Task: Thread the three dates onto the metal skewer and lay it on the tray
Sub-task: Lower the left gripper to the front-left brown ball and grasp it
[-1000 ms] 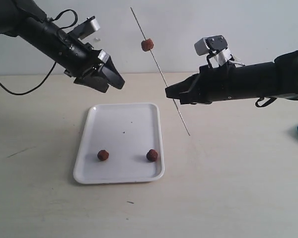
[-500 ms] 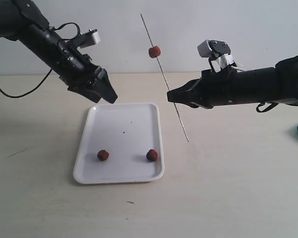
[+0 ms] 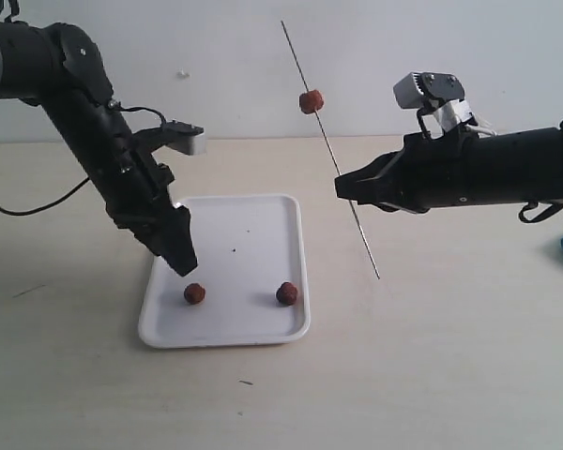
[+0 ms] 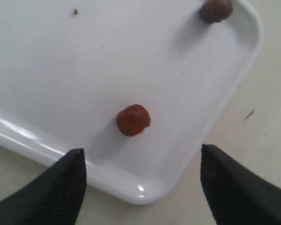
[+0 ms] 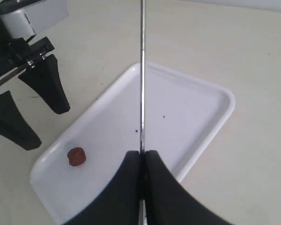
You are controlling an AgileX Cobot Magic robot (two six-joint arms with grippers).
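1. Metal skewer (image 3: 330,150), carrying one threaded date (image 3: 310,100), sits clamped in the right gripper (image 3: 342,187).
2. Left gripper (image 4: 141,151), jaws apart, hangs over a loose date (image 4: 133,120) on the tray (image 4: 47,70); centre it, descend gently, then pinch.

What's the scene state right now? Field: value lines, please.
skewer: metal skewer held in the air, tilted, to the right of the tray in the exterior view
right tool: right tool shut on the metal skewer, below its middle
threaded: threaded date on the skewer's upper part
loose: left loose date and right loose date, apart, on the tray
left tool: left tool open, above the left loose date, not touching it
remaining: two dates to thread; skewer not yet laid on the tray
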